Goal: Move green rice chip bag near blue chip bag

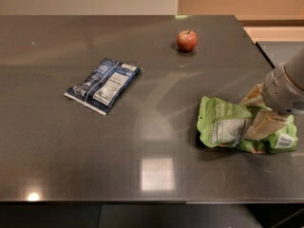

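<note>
On the dark table (57,151), the blue chip bag (103,85) is seen lying flat at the left, label panel up. A red apple (187,40) is set farther back, right of the middle, well apart from both bags. The green rice chip bag (227,126) is found at the right, nearer the front edge and well apart from the blue one. Its crumpled right part is clasped by the gripper (251,118), which is lowered onto it from the right edge.
</note>
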`<state>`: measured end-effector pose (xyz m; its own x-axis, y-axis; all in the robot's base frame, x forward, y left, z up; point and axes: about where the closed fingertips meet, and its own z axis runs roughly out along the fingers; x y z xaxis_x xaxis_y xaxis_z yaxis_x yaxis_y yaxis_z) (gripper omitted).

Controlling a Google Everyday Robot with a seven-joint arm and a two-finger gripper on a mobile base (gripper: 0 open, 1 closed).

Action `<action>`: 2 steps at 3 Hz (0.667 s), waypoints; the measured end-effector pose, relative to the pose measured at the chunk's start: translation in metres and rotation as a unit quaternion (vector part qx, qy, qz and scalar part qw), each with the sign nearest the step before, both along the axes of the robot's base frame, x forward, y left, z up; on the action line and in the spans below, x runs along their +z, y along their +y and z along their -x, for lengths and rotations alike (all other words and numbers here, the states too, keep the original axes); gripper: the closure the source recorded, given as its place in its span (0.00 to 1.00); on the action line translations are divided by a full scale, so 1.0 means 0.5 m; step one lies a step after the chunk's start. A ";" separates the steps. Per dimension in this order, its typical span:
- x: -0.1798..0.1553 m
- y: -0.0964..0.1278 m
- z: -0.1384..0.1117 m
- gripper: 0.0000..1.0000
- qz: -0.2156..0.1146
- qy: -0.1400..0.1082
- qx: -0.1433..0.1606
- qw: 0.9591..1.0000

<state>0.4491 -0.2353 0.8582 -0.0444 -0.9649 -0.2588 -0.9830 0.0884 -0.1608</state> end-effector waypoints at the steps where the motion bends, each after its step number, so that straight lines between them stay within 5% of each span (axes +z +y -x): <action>1: 0.048 0.037 -0.018 0.93 -0.013 -0.009 0.004 1.000; 2: 0.106 0.090 -0.048 1.00 -0.020 -0.010 0.007 1.000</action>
